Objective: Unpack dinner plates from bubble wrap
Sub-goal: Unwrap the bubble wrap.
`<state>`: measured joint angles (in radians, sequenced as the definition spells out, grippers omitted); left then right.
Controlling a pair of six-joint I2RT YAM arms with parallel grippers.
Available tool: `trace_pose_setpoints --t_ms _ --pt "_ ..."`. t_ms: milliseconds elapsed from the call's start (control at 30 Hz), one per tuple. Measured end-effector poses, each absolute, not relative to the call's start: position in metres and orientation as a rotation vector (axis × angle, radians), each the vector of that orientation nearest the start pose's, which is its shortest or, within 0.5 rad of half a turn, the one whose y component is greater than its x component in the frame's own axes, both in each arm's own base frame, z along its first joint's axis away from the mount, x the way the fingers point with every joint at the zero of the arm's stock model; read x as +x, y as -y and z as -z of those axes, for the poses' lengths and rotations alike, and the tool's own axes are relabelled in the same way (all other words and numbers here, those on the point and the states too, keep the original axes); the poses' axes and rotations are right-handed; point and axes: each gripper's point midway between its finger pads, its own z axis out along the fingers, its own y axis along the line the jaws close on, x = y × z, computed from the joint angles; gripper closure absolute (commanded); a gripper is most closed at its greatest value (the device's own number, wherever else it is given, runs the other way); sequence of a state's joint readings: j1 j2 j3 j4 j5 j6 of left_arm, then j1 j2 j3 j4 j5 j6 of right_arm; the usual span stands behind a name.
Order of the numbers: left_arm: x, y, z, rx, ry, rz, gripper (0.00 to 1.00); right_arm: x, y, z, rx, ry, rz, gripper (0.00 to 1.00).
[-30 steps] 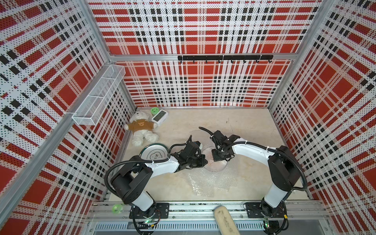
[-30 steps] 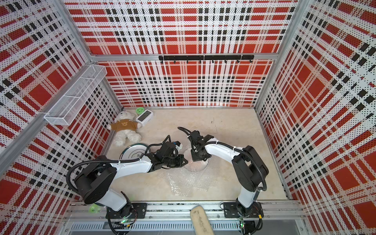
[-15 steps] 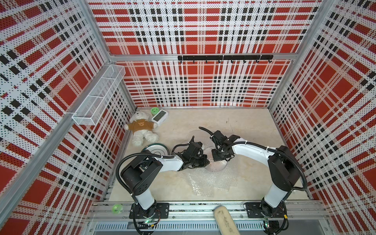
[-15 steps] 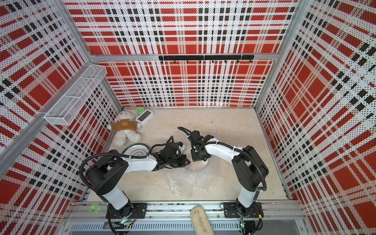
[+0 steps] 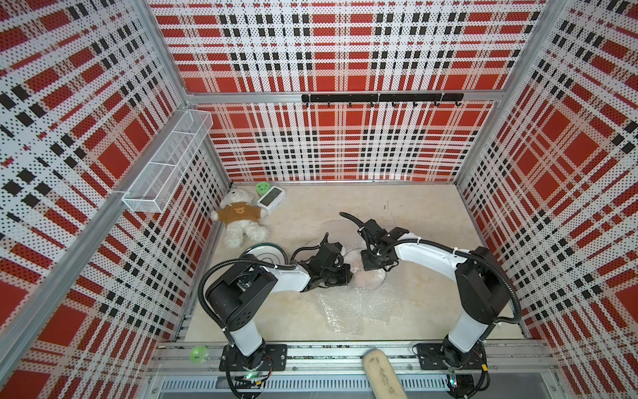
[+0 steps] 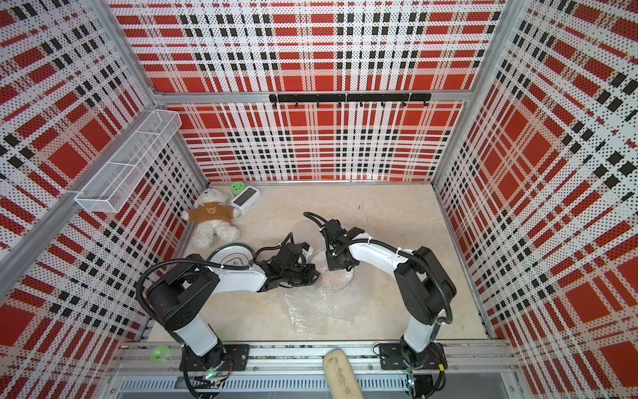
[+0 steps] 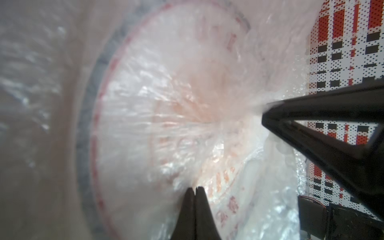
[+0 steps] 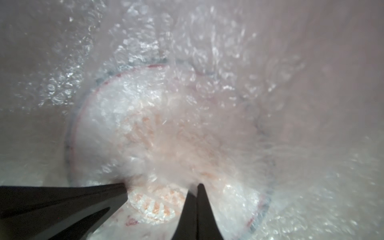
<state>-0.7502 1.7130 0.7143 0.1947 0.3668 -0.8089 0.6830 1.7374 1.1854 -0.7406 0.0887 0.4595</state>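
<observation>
A loose clear, crinkly bubbled sheet (image 5: pixel 355 312) is lying nearest the arm bases. Just beyond, the left gripper (image 7: pixel 194 188) and right gripper (image 8: pixel 197 185) are both pressing their jaws together, seemingly pinching the shiny bubble wrap (image 7: pixel 145 87) covering a round white, pinkish-red-marked dinner plate (image 8: pixel 108 116). Farther back, leftward, a bare dark-rimmed white plate (image 5: pixel 266 254) is resting.

A pink-marked white plate (image 5: pixel 371 279) lies flat mid-frame under clear, crinkled bubble wrap (image 5: pixel 355 311) that spreads toward lower centre. A dark-rimmed plate (image 5: pixel 264 254) lies bare to its left.
</observation>
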Motion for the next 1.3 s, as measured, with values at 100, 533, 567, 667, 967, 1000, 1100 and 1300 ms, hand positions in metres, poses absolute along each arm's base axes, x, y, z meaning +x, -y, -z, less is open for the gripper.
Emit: trace_pose_setpoints --t_ms 100,533,567,667,967,1000,1100,1300 --pt "0.254 0.320 -0.031 0.112 -2.635 1.093 1.00 0.303 -0.215 -0.063 -0.275 -2.825 -0.080 1.00" --pt "0.257 0.319 -0.031 0.083 -2.635 1.123 1.00 0.295 -0.172 -0.114 -0.100 -2.657 -0.128 1.00" --pt "0.258 0.318 -0.031 0.081 -2.635 1.125 1.00 0.293 -0.168 -0.115 -0.081 -2.651 -0.134 1.00" --pt "0.257 0.319 -0.032 0.082 -2.636 1.130 1.00 0.286 -0.156 -0.112 -0.026 -2.644 -0.155 1.00" --pt "0.256 0.318 -0.032 0.080 -2.639 1.146 1.00 0.267 -0.123 -0.092 0.150 -2.656 -0.204 0.88" --pt "0.256 0.318 -0.032 0.080 -2.639 1.147 1.00 0.268 -0.120 -0.089 0.176 -2.656 -0.211 0.85" --pt "0.256 0.318 -0.032 0.081 -2.638 1.148 1.00 0.267 -0.110 -0.078 0.247 -2.667 -0.238 0.81" --pt "0.254 0.316 -0.035 0.080 -2.638 1.157 1.00 0.262 -0.085 -0.062 0.433 -2.668 -0.296 0.60"
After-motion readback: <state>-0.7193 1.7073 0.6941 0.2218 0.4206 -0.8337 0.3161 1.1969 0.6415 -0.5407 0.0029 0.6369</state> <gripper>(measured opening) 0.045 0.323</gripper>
